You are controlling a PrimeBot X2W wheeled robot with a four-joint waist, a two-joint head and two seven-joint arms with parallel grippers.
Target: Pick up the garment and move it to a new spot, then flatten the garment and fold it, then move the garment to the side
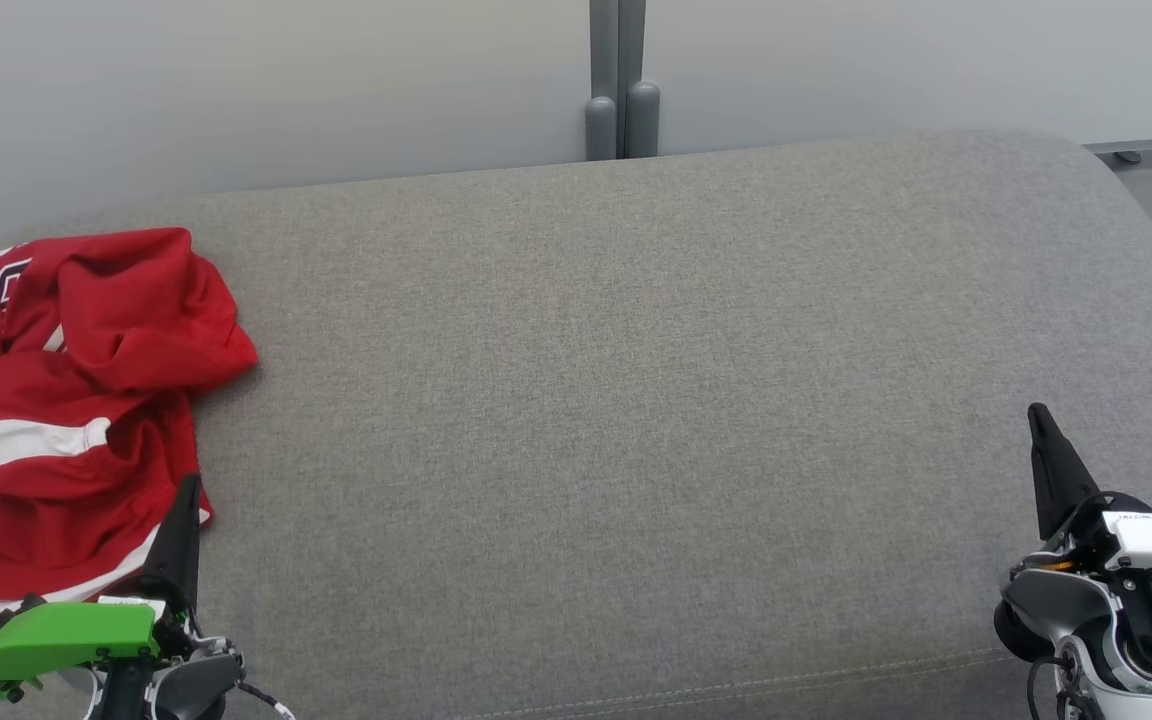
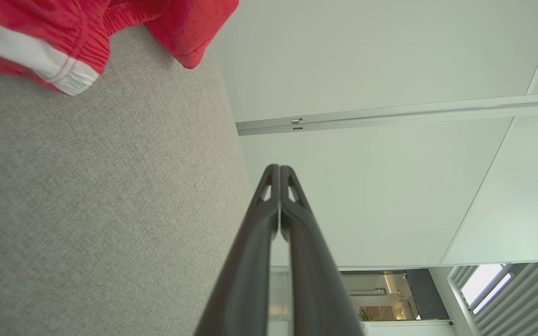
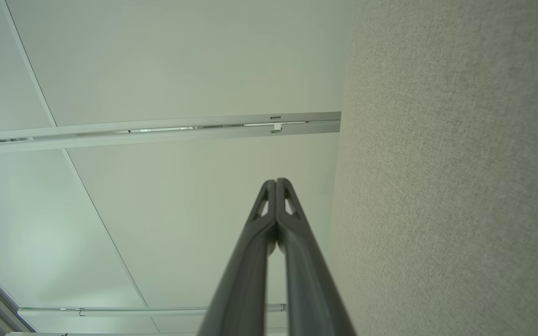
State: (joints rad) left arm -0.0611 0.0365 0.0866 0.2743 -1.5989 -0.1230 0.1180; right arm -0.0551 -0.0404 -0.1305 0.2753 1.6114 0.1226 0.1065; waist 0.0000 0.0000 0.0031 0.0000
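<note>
Garment [image 1: 66, 400] lies crumpled, red with white stripes, at nine o'clock on the grey cushion [image 1: 636, 400]. Left gripper [image 1: 188, 488] sits at seven o'clock, its tip just beside the near hem, fingers pressed together, empty. Right gripper [image 1: 1038, 412] is at four o'clock, well apart, pinched tight too, nothing held.

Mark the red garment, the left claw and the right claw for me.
red garment [image 1: 66, 380], head view, crumpled red fabric near its middle.
left claw [image 1: 190, 495], head view, tips of its shut fingers.
right claw [image 1: 1041, 425], head view, tips of its shut fingers.
</note>
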